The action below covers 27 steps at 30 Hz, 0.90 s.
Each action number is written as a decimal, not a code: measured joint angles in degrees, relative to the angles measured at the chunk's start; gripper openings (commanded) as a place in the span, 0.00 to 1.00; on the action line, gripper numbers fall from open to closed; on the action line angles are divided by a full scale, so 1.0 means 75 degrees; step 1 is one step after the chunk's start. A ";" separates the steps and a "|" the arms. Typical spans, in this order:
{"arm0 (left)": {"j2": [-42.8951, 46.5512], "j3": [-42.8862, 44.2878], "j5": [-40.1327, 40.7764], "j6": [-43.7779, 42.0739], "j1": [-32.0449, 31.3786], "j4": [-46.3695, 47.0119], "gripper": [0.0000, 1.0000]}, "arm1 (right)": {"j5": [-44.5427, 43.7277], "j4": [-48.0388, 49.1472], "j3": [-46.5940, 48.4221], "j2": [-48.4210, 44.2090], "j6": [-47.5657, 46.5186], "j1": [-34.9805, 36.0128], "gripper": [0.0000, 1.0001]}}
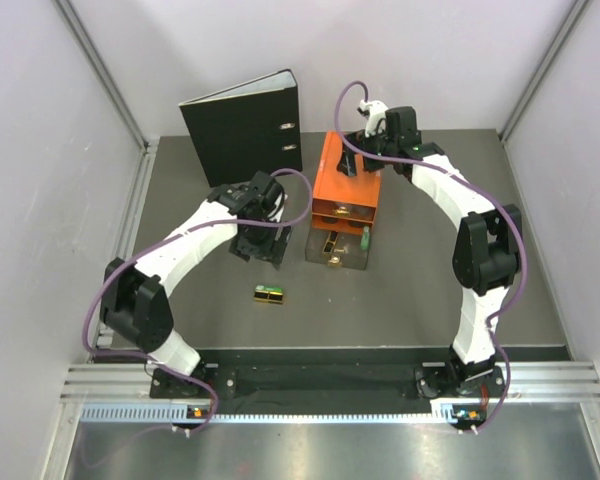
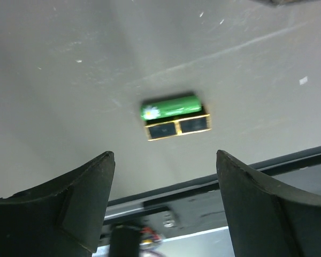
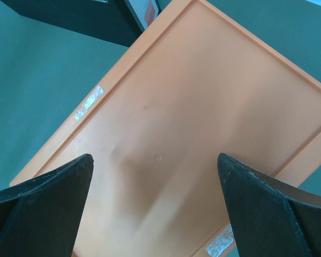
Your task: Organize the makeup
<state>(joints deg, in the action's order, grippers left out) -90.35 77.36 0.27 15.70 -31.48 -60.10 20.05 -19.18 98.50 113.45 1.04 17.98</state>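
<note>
- Centre of top view: the drawer (image 1: 315, 256) already holds some makeup (image 1: 328, 243).
- Below it, a black case (image 2: 177, 127) and a green stick (image 2: 170, 106) wait on the table (image 1: 430, 290).
- Left gripper (image 2: 165, 156) and right gripper (image 3: 154, 158): both released, empty.

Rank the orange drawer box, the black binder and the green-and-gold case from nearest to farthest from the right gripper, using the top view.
1. Orange drawer box, directly under the right gripper.
2. Black binder, standing at the back left.
3. Green-and-gold case, lying toward the front left, farthest.
</note>
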 measured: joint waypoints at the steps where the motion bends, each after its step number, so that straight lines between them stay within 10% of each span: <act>1: -0.0055 0.0023 0.0035 -0.0239 0.0000 -0.0047 0.81 | 0.0003 0.0038 -0.0032 -0.0003 0.0000 0.0000 1.00; 27: 0.0122 -0.0962 -0.1221 -0.5068 -0.0038 0.0551 0.80 | 0.0058 0.0420 -0.0323 -0.0093 -0.0117 0.0000 1.00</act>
<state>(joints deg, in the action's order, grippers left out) -89.43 70.15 -8.88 -22.31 -31.77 -55.96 20.49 -16.03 96.07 112.75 0.16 17.98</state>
